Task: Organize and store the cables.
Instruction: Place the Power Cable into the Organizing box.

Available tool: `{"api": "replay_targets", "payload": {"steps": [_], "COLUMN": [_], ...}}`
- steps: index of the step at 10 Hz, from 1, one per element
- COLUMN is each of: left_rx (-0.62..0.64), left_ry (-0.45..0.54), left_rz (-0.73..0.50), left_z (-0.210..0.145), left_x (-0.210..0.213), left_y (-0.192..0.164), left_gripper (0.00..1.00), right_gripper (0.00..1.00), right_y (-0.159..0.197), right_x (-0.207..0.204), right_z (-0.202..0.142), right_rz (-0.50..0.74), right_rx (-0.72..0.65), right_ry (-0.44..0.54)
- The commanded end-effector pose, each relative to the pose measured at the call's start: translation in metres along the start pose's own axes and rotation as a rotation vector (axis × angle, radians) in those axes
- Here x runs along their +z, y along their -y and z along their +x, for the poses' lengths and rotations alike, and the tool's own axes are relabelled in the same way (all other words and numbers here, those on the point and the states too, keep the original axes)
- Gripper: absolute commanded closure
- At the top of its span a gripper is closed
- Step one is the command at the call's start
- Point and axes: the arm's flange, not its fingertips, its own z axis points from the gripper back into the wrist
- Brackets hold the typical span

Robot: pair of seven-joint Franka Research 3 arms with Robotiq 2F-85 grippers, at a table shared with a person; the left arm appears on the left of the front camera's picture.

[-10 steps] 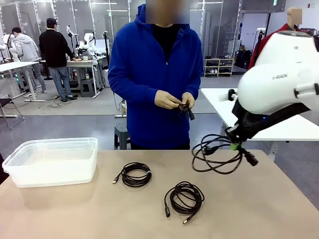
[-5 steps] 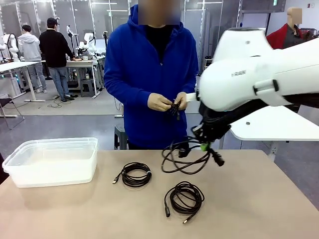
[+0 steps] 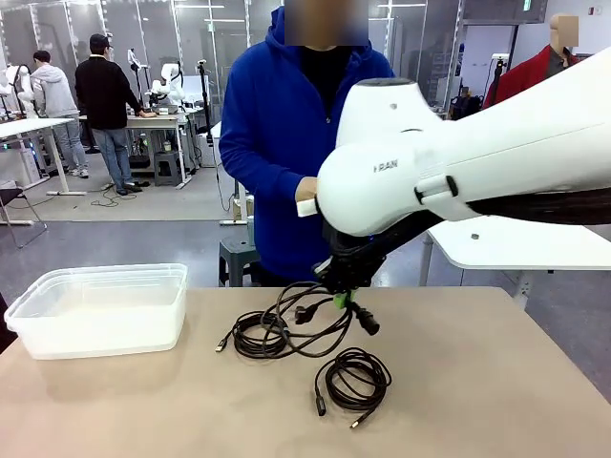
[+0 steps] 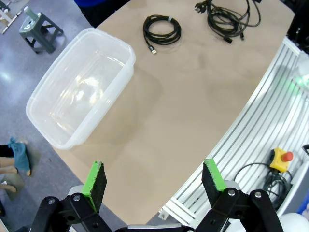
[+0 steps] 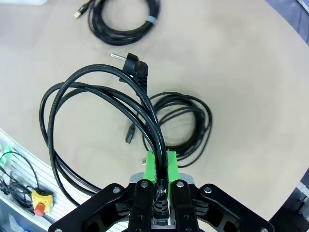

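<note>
I'm gripping the thick cable [image 5: 153, 126] with the right gripper [image 5: 161, 168], pads pinched tight on a bunch of its strands. The loops are hanging off the pads near the centre of the front view, low over the table [image 3: 496, 382], and the power plug [image 5: 131, 63] is dangling free.

Just outward from there, the first thin coil [image 3: 250, 336] is lying left of centre, partly behind the hanging loops. The second thin coil [image 3: 353, 378] is lying at lower centre.

The clear bin [image 3: 95, 336] is sitting at the left edge, and I'm seeing nothing inside it. The left gripper [image 4: 154, 176] is hovering high with its jaws spread wide, holding nothing.

I'm judging the job barely begun: no cable stored, one in hand, two waiting on the table.
</note>
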Motion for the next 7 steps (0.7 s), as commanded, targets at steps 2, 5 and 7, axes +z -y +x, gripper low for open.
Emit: {"api": "replay_targets", "payload": {"steps": [2, 5, 7], "left_rx": [0.000, 0.000, 0.000], "left_ry": [0.000, 0.000, 0.000], "left_rz": [0.000, 0.000, 0.000], "left_z": [0.000, 0.000, 0.000], "left_x": [0.000, 0.000, 0.000], "left_y": [0.000, 0.000, 0.000], "left_gripper": [0.00, 0.00, 0.00], "right_gripper": [0.89, 0.89, 0.89], "right_y": [-0.033, -0.062, -0.076], "right_x": [-0.018, -0.046, -0.064], "right_z": [0.020, 0.017, 0.010], "right_rz": [-0.016, -0.008, 0.012], "right_rx": [-0.017, -0.031, -0.073], "right_ry": [-0.020, -0.045, -0.021]}}
